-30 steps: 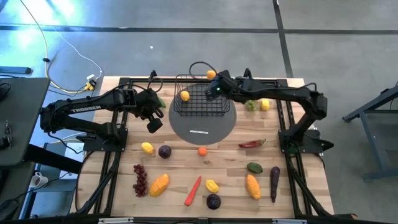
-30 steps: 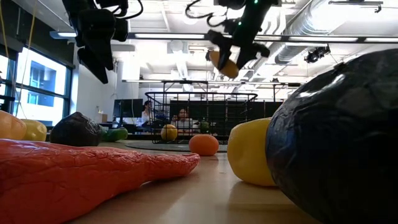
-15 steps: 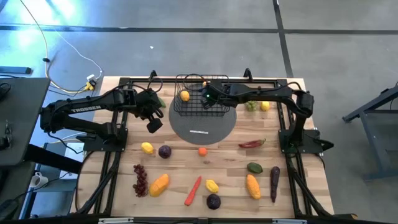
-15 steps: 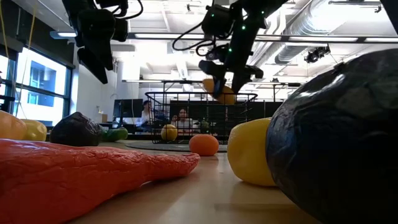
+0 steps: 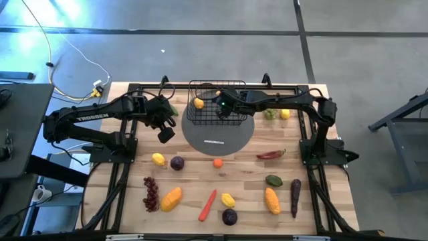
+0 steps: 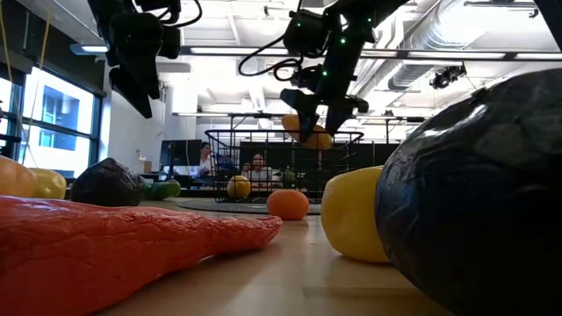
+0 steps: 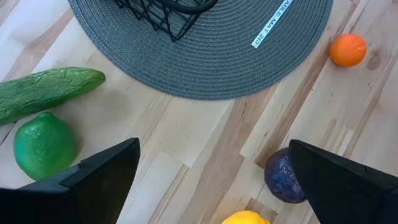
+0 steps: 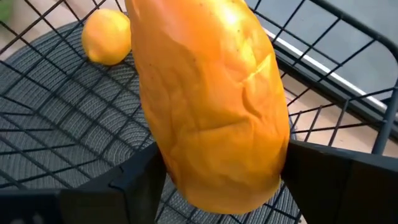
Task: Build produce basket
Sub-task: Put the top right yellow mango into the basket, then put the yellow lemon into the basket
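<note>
The table (image 5: 134,201) is light wood planks with a black frame at its edges. A round grey woven mat (image 5: 221,137) lies on its far centre and carries a small white label (image 5: 214,142). The surrounding floor (image 5: 361,40) is grey concrete, with yellow and white cables (image 5: 73,84) lying beyond the table's far left corner. Seated people (image 6: 255,165) are visible in the room behind.

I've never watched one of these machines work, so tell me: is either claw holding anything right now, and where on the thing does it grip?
The right gripper holds an orange mango over the basket, its fingers on opposite sides of the lower part. The left gripper holds nothing.
</note>
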You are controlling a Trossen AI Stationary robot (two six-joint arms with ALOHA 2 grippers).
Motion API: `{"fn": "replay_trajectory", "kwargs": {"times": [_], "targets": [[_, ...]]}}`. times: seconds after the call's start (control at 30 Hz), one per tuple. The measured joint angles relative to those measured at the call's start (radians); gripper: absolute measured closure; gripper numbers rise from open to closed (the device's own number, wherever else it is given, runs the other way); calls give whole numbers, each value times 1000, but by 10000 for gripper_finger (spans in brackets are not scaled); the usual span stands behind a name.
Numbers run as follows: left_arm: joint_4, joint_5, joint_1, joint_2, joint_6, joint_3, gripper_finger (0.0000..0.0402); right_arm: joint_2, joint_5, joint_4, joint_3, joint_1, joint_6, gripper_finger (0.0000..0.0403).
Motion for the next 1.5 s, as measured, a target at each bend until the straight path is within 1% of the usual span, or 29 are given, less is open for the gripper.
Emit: {"fn": "replay_trajectory", "kwargs": {"times": [0.2,0.33,0.43,0.67,0.87,1.03,1.13,1.27,1.4,1.5], "targets": [[0,0,0,0,0,0,4,0,-3,6,0,-32,-3,131],[0,0,0,0,0,0,4,0,-53,1,0,-54,-3,128],[0,0,0,0,0,0,4,0,-94,2,0,-70,-3,116],[0,0,0,0,0,0,4,0,-99,2,0,-95,-3,78],[-23,2,0,0,-3,0,4,0,-98,2,0,-100,24,68],[-107,25,-2,-4,-25,0,4,-1,-184,2,0,-97,23,68],[-142,30,-19,-21,-24,0,4,-1,-231,-2,4,-95,23,68],[-166,38,-57,-58,-49,0,4,-1,-234,-6,41,-82,19,68],[-205,71,-101,-99,-103,0,4,-2,-234,-15,101,-55,-5,68],[-227,68,-143,-129,-141,0,4,-2,-238,-23,137,-30,-27,68]]}}
